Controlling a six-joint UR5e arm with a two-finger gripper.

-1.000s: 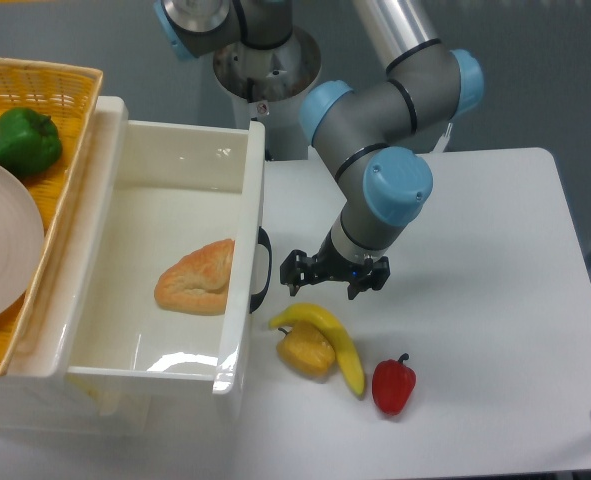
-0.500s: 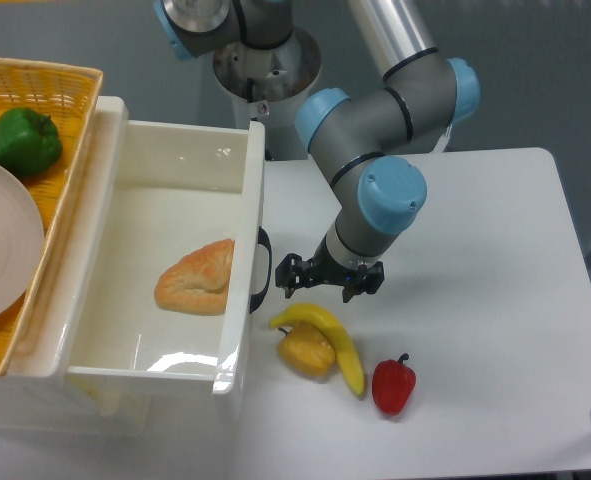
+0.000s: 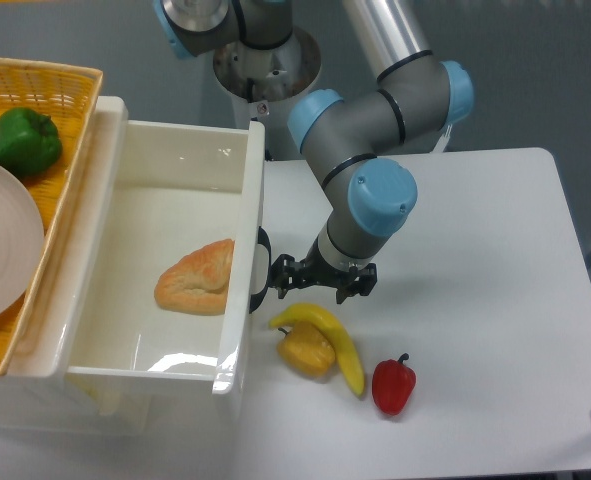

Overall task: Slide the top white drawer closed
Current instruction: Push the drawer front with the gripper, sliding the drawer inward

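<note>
Top white drawer (image 3: 165, 215): pulled out, bread (image 3: 197, 278) inside; our pincer (image 3: 315, 282), fingers apart, has edged leftward until beside its black handle (image 3: 262, 270), so we judge the push imminent.

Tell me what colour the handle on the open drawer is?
Black. The handle on the white drawer shows best in the fixed camera view.

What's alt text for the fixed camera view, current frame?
A grey-and-blue robot arm holds its black two-finger gripper low over a white table, right beside the black curved handle of the open top white drawer, which contains a tan bread piece. A yellow banana, yellow pepper and red pepper lie near the gripper.
</note>
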